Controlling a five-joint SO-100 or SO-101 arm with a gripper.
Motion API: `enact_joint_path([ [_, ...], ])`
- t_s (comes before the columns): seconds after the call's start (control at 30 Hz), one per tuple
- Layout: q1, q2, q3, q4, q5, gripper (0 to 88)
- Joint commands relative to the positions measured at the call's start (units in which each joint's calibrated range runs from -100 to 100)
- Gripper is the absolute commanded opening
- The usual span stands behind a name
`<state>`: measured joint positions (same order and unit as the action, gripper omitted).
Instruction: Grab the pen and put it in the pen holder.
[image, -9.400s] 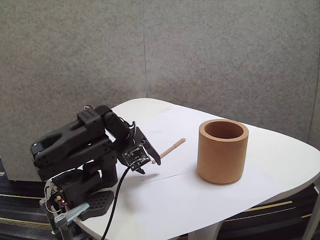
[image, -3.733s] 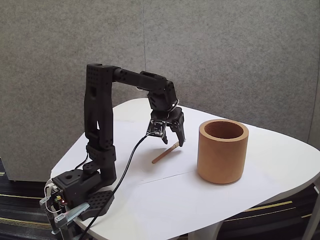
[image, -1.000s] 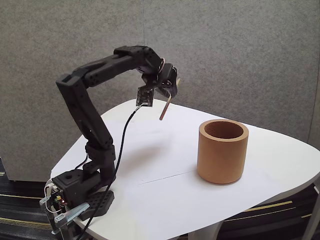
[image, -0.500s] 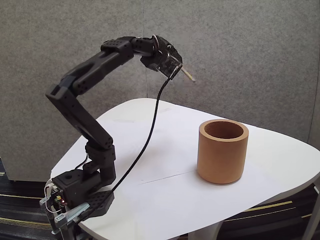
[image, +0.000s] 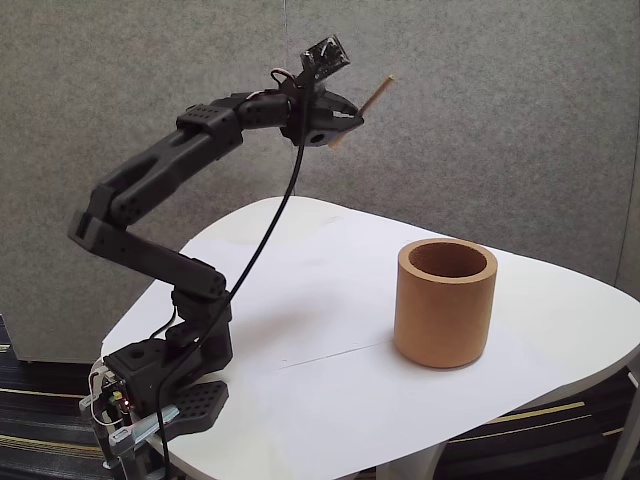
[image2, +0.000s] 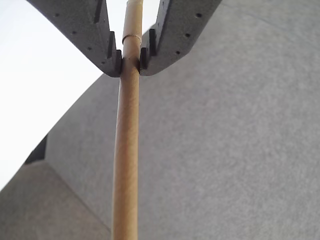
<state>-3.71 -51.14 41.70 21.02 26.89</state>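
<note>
Our gripper (image: 345, 122) pinches the pen (image: 375, 94) high over the far left edge of the tabletop (image: 560, 330). The pen tilts upward-right; the pen holder (image: 446, 302) stands well below, toward the right edge.

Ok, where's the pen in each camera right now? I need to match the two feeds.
Fixed view: the pen is high above the table, clamped in the gripper, free end pointing up and right, left of and well above the pen holder.
Wrist view: the pen runs down the middle, pinched between the two fingers near the top.
Shared landmark: the grey wall panel behind.
</note>
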Motion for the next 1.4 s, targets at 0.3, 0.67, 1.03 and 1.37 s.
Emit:
enact_joint_path([
  [0.3, 10.81, -4.12, 1.53, -7.88, 21.15, 0.4],
  [0.67, 17.76, -3.72, 3.79, -18.81, 25.94, 0.4],
  [1.03, 22.89, -3.55, 16.88, -24.92, 27.15, 0.4],
  [1.37, 26.92, -3.31, 25.00, -27.80, 27.15, 0.4],
])
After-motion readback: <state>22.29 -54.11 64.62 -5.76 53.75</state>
